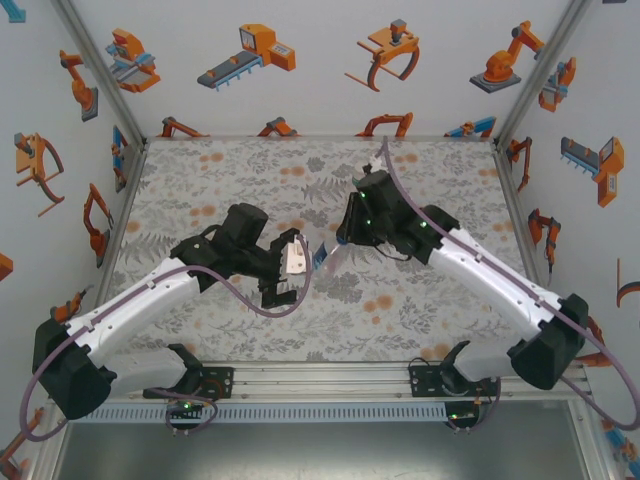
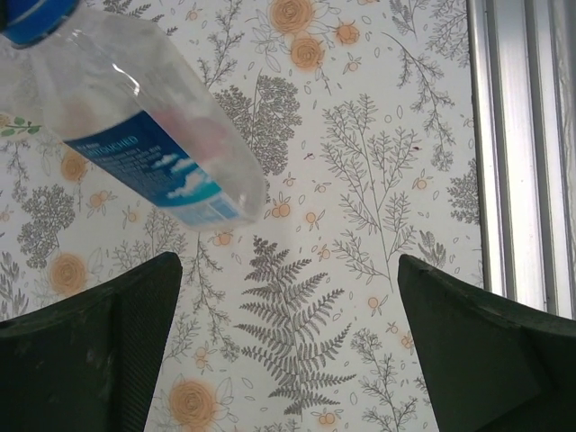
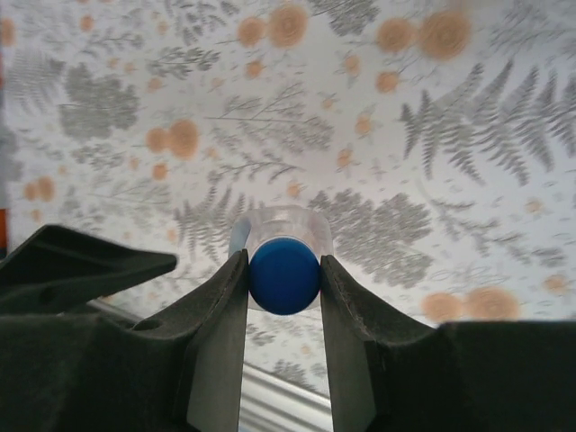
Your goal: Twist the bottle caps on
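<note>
Blue cap (image 3: 284, 274) on tilted clear btl (image 2: 148, 126)

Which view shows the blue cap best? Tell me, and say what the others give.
Right wrist: the blue cap faces the lens end-on, centred, clamped in the right gripper. Left wrist catches a sliver of it at the top-left corner, on the tilted bottle. In the top external, it is a small blue spot at the right gripper's fingertips.

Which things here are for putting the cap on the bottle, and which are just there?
For the job: the bottle, its blue cap, the right gripper shut on that cap, the open left gripper near the bottle.

Just there: the flowery table cover, the robot pictures on the walls, the metal rail.
</note>
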